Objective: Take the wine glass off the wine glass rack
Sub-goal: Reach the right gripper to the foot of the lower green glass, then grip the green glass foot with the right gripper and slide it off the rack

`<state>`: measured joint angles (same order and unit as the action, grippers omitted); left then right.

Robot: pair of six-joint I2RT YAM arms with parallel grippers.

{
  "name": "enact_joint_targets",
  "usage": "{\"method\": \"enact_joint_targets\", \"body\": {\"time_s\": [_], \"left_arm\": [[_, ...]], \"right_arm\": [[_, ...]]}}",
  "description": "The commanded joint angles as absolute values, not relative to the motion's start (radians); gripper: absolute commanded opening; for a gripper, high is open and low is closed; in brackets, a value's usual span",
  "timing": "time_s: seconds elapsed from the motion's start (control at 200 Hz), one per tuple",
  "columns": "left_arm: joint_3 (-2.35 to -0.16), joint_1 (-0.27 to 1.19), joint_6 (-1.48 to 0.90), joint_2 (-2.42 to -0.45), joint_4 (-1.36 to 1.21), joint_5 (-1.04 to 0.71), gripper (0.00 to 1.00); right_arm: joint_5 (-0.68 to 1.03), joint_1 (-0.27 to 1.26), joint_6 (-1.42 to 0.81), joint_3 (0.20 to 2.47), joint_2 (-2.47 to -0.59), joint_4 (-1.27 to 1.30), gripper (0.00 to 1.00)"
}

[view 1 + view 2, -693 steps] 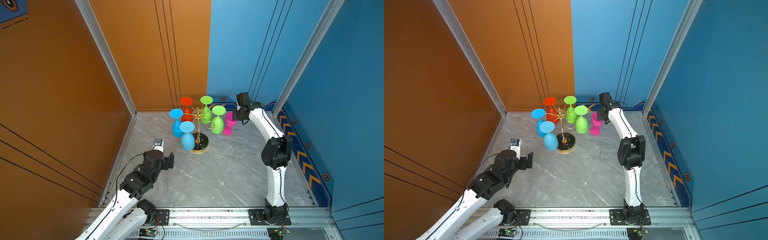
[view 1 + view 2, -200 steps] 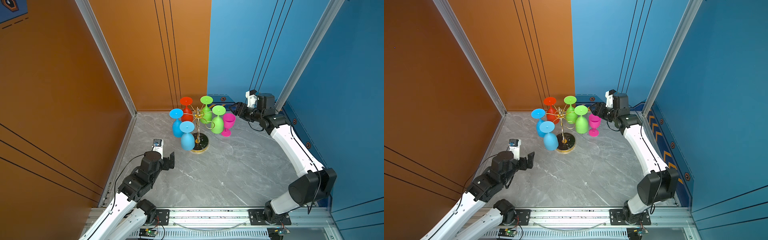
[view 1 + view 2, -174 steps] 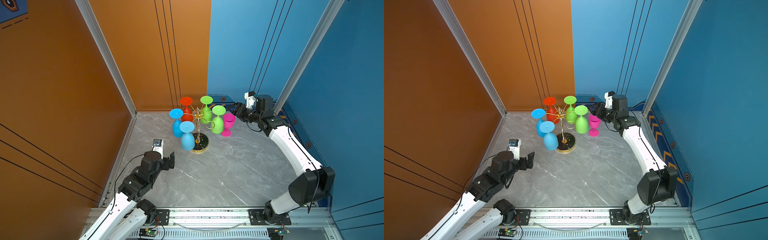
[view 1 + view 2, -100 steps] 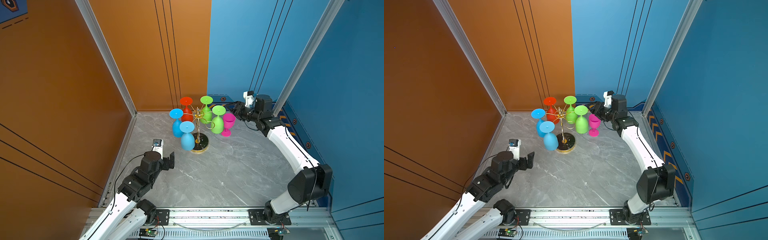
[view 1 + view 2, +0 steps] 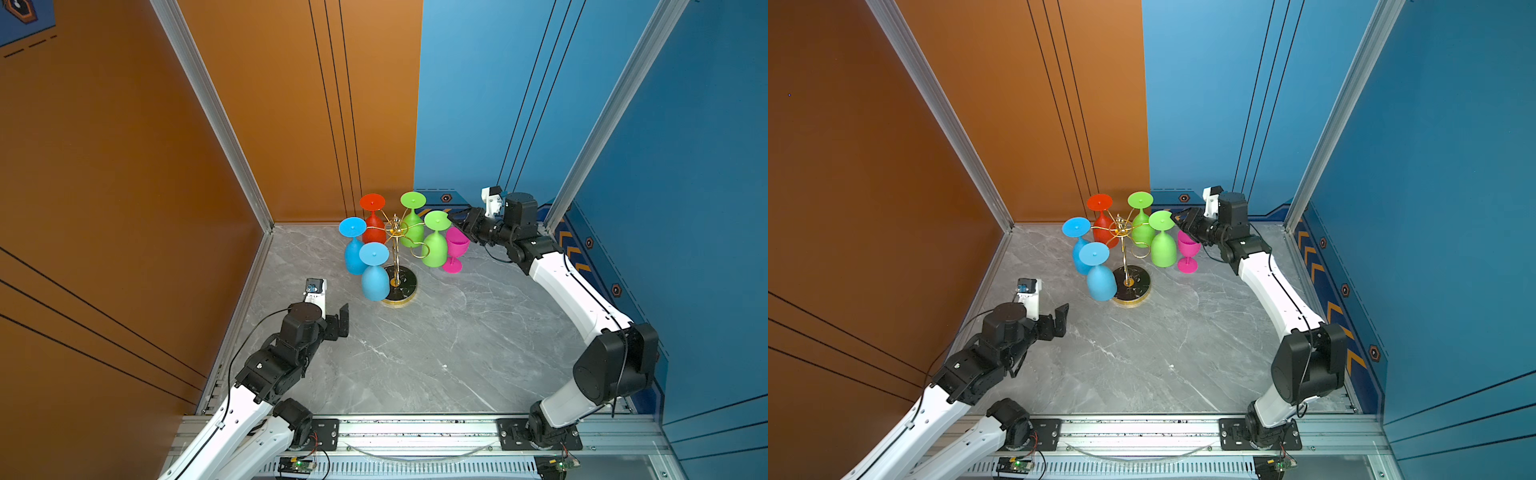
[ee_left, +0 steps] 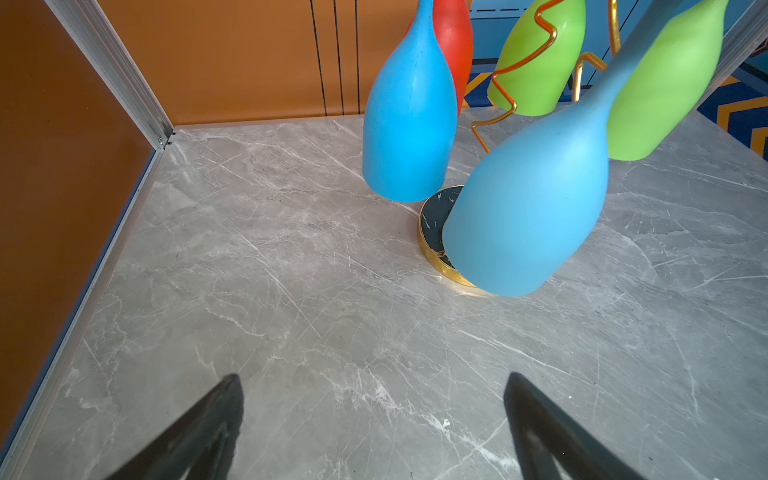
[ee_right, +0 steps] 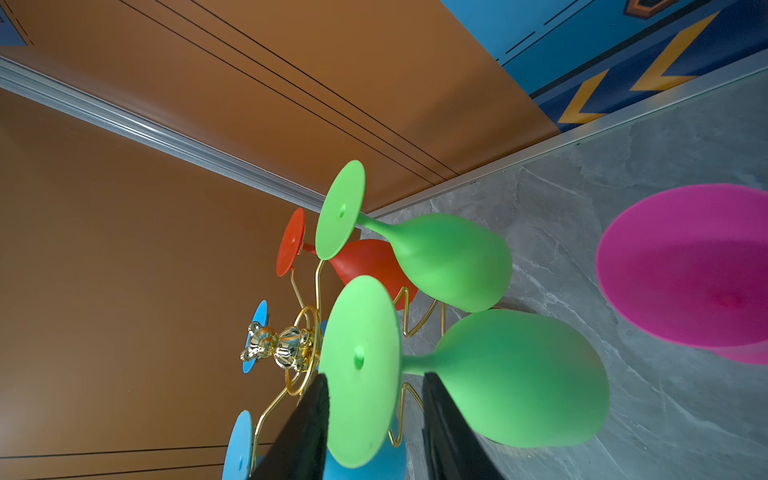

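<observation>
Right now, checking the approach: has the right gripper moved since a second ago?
Yes: the right gripper moved left in a top view, nearer the wine glass rack.

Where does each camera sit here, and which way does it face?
Top views: high over the front rail, looking down at the rack; both arms show.
Left wrist: low above the table, facing the nearer blue glass; the open left gripper shows.
Right wrist: rolled sideways, level with the rack's top; the right gripper straddles the foot of a green glass.
Shared: both wrist views catch the red glass.
</observation>
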<state>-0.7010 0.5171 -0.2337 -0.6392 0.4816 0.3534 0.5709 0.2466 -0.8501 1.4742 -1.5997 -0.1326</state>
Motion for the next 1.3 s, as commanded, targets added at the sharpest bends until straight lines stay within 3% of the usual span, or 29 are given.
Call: {"method": "enact_joint_targets", "body": {"time_s": [0.0, 0.31, 0.786, 1.291], "left_arm": [[-0.689, 0.508, -0.239, -0.628, 0.468, 0.337, 0.98], [-0.688, 0.509, -0.239, -0.625, 0.468, 0.338, 0.98], [-0.687, 0.511, -0.24, -0.625, 0.468, 0.338, 0.98], [-0.686, 0.511, -0.239, -0.621, 0.468, 0.338, 0.98]], "right_arm": [[0.584, 0.257, -0.866, 1.459, -1.619, -0.091, 0.36], [0.597, 0.264, -0.896, 1.444, -1.629, -0.055, 0.28], [0.611, 0.273, -0.906, 1.435, -1.606, -0.045, 0.05], [0.669, 0.293, -0.98, 1.424, -1.6, 0.047, 0.0]]}}
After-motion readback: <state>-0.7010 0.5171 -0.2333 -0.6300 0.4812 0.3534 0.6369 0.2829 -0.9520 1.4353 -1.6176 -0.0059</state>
